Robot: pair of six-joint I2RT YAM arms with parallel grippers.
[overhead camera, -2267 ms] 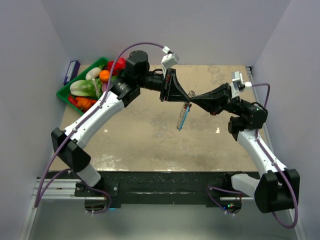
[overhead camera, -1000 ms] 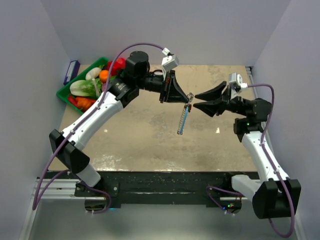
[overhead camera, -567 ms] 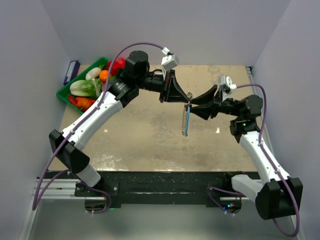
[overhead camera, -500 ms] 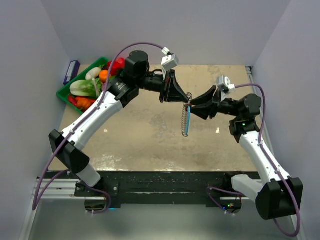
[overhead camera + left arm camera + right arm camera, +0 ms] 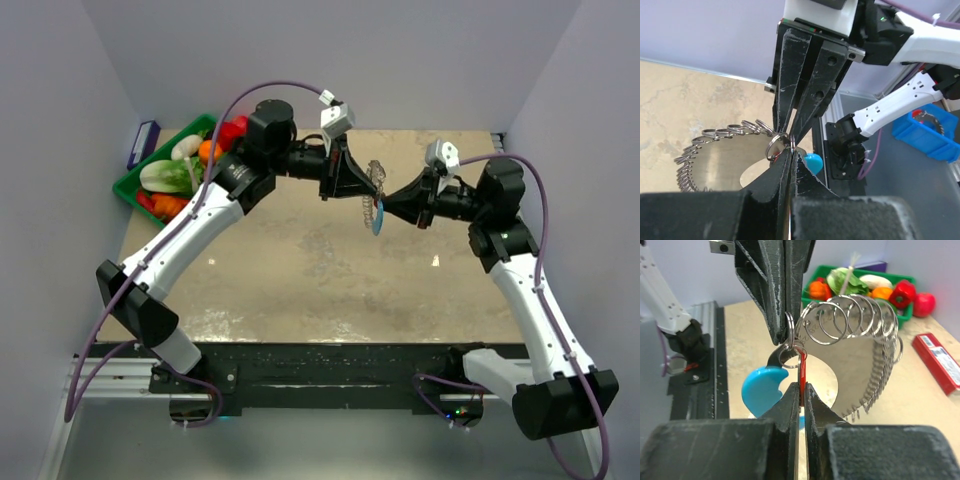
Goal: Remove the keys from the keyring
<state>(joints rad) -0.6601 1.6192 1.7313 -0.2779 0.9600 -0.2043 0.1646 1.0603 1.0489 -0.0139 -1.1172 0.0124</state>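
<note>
Keyring (image 5: 812,161) in left tool (image 5: 790,151), red key (image 5: 802,371) in right tool (image 5: 801,390), wrist views only

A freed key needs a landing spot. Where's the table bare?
The table is bare in the near middle, up to the black rail, and the far right corner. Crowded: the green basket corner and around the keyring.

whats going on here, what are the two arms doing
Both arms hold the keyring up in the air, claw tips almost meeting. The left claw is shut on its top loop, with the rings fanned out beside it. The right claw is shut on the red key, which looks still attached.
</note>
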